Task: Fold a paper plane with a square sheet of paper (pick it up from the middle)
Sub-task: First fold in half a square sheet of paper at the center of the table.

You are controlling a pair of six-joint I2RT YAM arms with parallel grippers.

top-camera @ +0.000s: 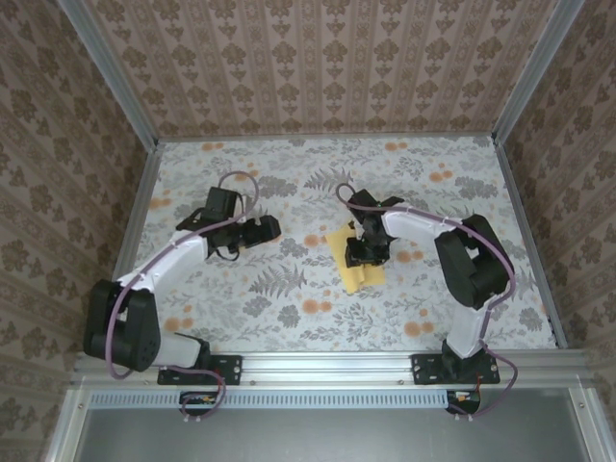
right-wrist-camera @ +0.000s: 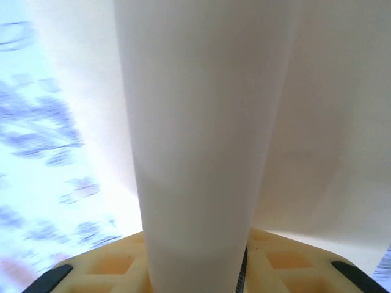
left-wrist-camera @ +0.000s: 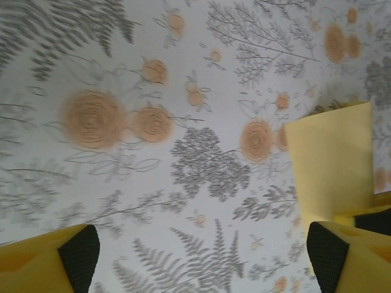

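Note:
The square sheet of paper, pale yellow-orange, lies right of the table's middle. My right gripper points down onto the middle of it. In the right wrist view the sheet bulges up as a tall rounded ridge squeezed between the yellow fingers, so my right gripper is closing on it. My left gripper hovers to the left of the sheet, open and holding nothing. In the left wrist view one edge of the sheet shows beside its right finger. A paper plane is out of view.
The tablecloth has grey ferns and small orange printed flowers. Patterned walls with metal rails close in the left, back and right sides. Both arm bases sit at the near edge.

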